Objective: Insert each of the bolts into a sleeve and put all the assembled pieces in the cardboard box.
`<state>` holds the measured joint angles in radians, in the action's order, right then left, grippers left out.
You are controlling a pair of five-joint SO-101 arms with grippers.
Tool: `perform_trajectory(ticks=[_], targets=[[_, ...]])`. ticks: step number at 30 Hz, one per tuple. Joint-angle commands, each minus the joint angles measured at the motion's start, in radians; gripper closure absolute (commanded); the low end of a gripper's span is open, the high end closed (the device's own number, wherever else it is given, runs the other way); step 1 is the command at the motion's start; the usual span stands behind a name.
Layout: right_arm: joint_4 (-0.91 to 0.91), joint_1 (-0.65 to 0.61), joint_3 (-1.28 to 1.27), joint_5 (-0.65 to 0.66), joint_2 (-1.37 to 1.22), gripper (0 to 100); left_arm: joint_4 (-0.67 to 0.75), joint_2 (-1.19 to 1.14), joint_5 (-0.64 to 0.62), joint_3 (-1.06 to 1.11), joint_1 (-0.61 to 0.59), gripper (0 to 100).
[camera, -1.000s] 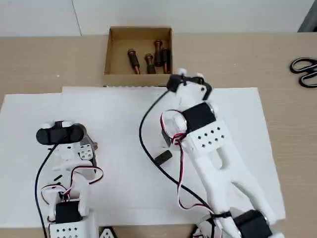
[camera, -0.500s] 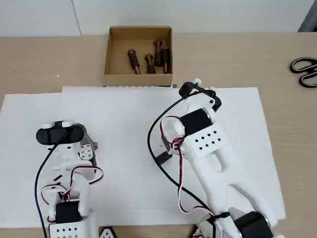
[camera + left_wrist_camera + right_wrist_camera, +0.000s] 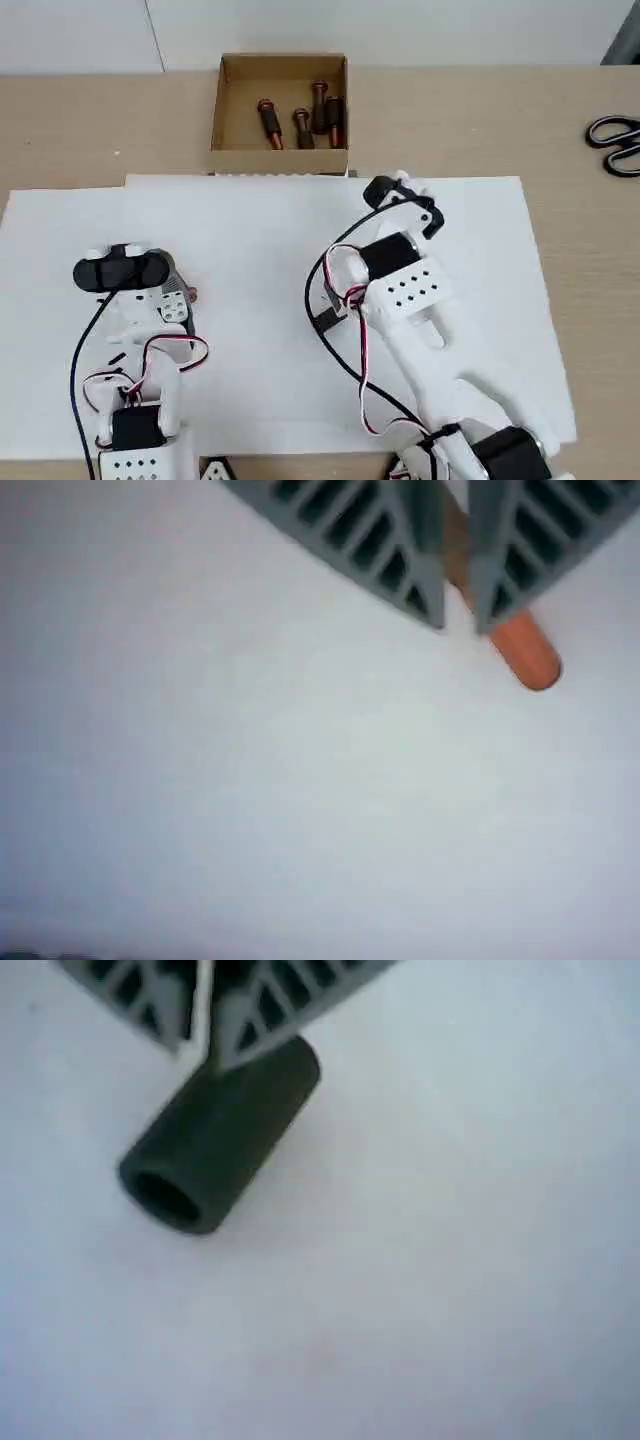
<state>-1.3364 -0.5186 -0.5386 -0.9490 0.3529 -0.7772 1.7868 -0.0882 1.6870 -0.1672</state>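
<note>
Pull-back of right arm over the last second: from just at the front wall of cardboard box to lower down over the white paper sheet. No shift in left arm.

Reads as the start of a fresh pairing, not a drop-off. Right gripper empty, jaws nearly shut above a black sleeve lying on the paper, open bore at one end pointing away from the jaws. Left gripper pinching a copper bolt, jaws nearly together with the shank between, rounded end sticking out past the tips. Four assembled pieces already lying in the box.

Insertion not yet done: bolt and sleeve well apart, bolt in the left gripper, sleeve on the paper. Probably calls for bringing the two grippers together and lining bolt end up with bore. Risk of misalignment if either part sits skewed in its grip.

Pose: right arm stretched from the near table edge up the right half of the sheet, wrist at the far end, tipped down toward the paper. Sleeve rests on the sheet. Left arm folded short over the left half, wrist low above the paper. Scissors far right on the table, irrelevant.
</note>
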Motion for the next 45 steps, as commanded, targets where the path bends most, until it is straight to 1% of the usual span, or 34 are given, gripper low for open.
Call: perform_trajectory(ticks=[1, 7, 11, 13, 17, 18, 20, 24, 26, 35, 45], targets=[[0.053, -0.021, -0.006, -0.014, 0.030, 99.1, 0.018, 0.002, -0.002, -0.004, 0.003, 99], [0.051, -0.127, -0.006, -0.015, 0.030, 99.0, 0.018, 0.002, -0.002, -0.004, 0.003, 99], [0.050, -0.153, -0.006, -0.017, 0.030, 98.3, 0.018, 0.002, 0.000, -0.004, 0.003, 99], [0.047, -0.153, -0.006, -0.043, 0.030, 93.5, 0.018, 0.002, 0.000, -0.004, 0.003, 99], [0.025, -0.165, -0.006, -0.049, 0.030, 78.0, 0.018, 0.002, 0.000, -0.004, 0.003, 99], [0.021, -0.168, -0.006, -0.049, 0.030, 76.6, 0.018, 0.002, 0.000, -0.004, 0.003, 99], [0.024, -0.173, -0.006, -0.049, 0.030, 77.9, 0.018, 0.002, 0.000, -0.004, 0.003, 99], [0.038, -0.174, -0.006, -0.052, 0.010, 86.7, 0.018, 0.002, 0.000, -0.004, 0.003, 99], [0.044, -0.171, -0.003, -0.052, -0.027, 89.0, 0.018, 0.002, 0.000, -0.004, 0.003, 99], [0.051, -0.170, 0.095, -0.057, -0.189, 85.1, 0.018, 0.002, 0.000, -0.004, 0.003, 99], [0.051, -0.166, 0.184, -0.055, -0.295, 85.2, 0.018, 0.002, 0.000, -0.004, 0.003, 99]])
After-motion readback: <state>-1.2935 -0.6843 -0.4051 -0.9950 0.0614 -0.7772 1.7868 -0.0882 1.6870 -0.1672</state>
